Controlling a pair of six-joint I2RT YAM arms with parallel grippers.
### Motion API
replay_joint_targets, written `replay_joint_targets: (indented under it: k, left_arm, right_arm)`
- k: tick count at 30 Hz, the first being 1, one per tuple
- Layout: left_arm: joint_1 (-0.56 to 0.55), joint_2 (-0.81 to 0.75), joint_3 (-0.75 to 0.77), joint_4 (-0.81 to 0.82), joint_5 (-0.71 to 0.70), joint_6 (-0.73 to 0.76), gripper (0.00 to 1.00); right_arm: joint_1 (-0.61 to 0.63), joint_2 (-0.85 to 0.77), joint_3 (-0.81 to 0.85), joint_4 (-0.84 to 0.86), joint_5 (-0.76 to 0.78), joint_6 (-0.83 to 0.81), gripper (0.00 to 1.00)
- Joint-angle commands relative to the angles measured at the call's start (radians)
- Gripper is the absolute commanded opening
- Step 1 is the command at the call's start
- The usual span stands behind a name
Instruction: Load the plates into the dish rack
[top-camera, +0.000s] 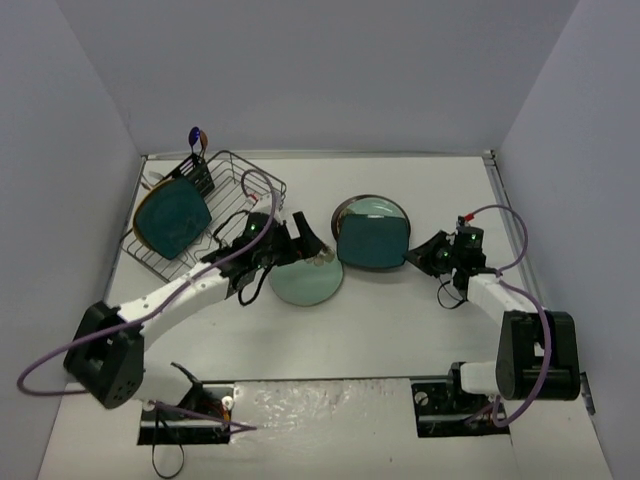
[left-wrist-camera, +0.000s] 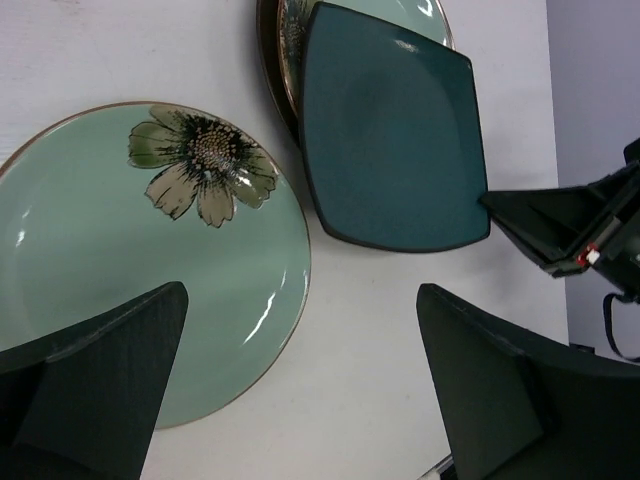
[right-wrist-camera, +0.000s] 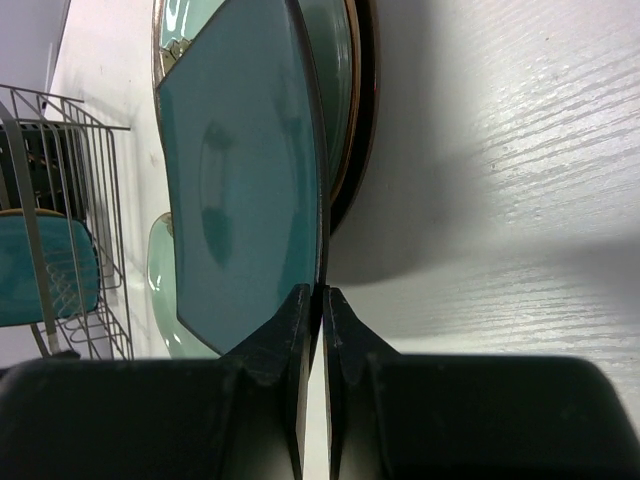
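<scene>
Where the rounded-square teal plate (top-camera: 373, 243) overlaps the round plates (top-camera: 375, 205) at mid-table, the right gripper (right-wrist-camera: 320, 295) pinches its edge, fingers pressed onto the rim. Pale green flower plate (left-wrist-camera: 120, 250) lies flat just left of it, not touching. Left gripper (left-wrist-camera: 300, 290) hovers over that plate, fingers spread wide, holding nothing. Dish rack (top-camera: 240, 175) sits at the far-left corner; one teal plate (top-camera: 172, 218) leans inside.

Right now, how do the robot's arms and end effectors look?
The left arm and right arm have white links, black joints and a purple cable each. The left end effector and right end effector have black wedge-shaped fingers; the right one bears a small red mark.
</scene>
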Motion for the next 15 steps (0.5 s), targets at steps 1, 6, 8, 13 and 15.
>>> replay_joint_targets:
  k: [1,6,8,13,15]
  left_arm:
    - [-0.017,0.144,0.123,0.195,0.015,-0.105,0.97]
    - [-0.028,0.317,0.228,0.219,0.068,-0.165,0.93]
    - [-0.036,0.366,0.265,0.224,0.074,-0.194,0.90]
    - [-0.052,0.464,0.344,0.195,0.082,-0.218,0.85]
    - [-0.055,0.505,0.369,0.195,0.092,-0.230,0.83]
  right_arm:
    - [0.010,-0.031,-0.004,0.066,-0.104,-0.043,0.00]
    - [0.010,-0.013,-0.029,0.102,-0.139,-0.049,0.00]
    - [0.010,-0.006,-0.037,0.114,-0.147,-0.052,0.00]
    - [0.010,0.002,-0.036,0.123,-0.158,-0.058,0.00]
    - [0.010,0.005,-0.034,0.125,-0.160,-0.061,0.00]
